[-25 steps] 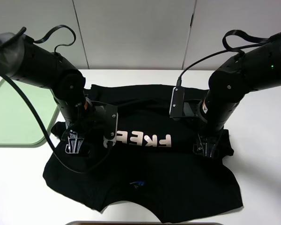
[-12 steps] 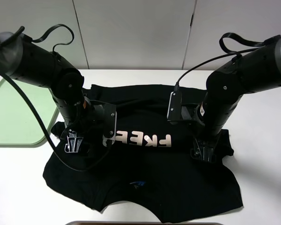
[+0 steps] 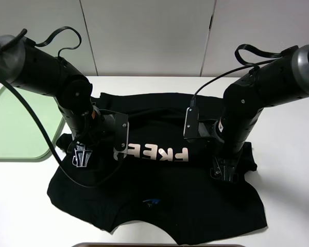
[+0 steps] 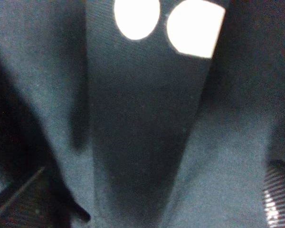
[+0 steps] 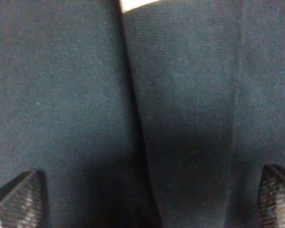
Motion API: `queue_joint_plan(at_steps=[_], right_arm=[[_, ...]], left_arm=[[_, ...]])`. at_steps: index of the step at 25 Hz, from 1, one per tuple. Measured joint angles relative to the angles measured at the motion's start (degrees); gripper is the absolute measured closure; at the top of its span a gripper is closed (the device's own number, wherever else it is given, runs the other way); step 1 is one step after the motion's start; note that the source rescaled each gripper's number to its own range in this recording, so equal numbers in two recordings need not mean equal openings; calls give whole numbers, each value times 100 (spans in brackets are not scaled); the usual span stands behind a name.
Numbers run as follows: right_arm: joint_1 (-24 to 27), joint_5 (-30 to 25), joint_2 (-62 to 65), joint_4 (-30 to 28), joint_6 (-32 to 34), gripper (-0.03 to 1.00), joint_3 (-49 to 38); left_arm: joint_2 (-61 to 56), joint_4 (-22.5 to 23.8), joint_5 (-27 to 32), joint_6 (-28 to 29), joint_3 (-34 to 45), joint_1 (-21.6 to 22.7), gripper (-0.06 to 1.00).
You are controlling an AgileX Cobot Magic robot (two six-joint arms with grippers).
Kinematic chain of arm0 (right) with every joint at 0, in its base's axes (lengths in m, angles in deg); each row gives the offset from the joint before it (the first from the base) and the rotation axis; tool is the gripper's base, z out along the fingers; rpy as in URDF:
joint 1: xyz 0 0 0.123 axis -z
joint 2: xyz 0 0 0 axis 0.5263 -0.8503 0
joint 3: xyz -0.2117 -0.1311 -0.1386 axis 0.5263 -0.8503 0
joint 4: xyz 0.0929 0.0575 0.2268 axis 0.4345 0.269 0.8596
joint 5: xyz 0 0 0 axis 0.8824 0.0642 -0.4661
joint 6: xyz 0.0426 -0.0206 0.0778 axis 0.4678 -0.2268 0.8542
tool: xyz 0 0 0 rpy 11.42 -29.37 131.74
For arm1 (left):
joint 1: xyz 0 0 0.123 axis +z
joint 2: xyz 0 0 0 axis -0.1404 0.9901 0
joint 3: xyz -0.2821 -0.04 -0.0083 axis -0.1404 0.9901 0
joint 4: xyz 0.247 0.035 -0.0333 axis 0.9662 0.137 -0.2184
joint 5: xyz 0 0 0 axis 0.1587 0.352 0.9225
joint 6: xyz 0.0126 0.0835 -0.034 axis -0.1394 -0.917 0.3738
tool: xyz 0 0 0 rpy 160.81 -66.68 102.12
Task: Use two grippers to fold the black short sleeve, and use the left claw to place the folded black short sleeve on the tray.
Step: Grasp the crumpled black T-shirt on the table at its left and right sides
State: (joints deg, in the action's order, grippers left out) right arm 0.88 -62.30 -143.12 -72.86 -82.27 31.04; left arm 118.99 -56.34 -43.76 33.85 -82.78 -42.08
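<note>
Both arms are down on the black short sleeve (image 3: 195, 200), spread flat on the white desk (image 3: 288, 154) with its pale lettering (image 3: 157, 153) upside down to the high camera and the blue neck label (image 3: 151, 201) toward the front edge. The left gripper (image 3: 81, 156) points straight down onto the shirt's left side by the sleeve. The right gripper (image 3: 225, 171) does the same on the right side, and the lettering runs between the two. The left wrist camera gives what the high view can't: the jaws stand wide, with a ribbed fingertip (image 4: 280, 199) at each edge of the picture. A raised ridge of black cloth runs up the middle between them, and nothing is pinched. Two pale patches of the print show beyond. It's the same on the right wrist camera, with jaws spread wide, fingertips (image 5: 19, 202) well apart, a fold line of cloth lying between them and nothing clamped. Only the high view shows the light green tray (image 3: 15, 123), off to the left on the desk, just beside the shirt's left edge. The count is one shirt, one tray and two grippers.
</note>
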Motion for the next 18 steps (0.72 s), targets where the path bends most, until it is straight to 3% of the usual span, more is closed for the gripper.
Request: queue_joint_plan(at_steps=[15, 18], right_arm=[[0, 11, -11, -5, 0, 67, 0], [0, 11, -11, -16, 0, 89, 0]], left_arm=[[0, -31, -56, -6, 0, 7, 74], [0, -25, -56, -12, 0, 7, 90]])
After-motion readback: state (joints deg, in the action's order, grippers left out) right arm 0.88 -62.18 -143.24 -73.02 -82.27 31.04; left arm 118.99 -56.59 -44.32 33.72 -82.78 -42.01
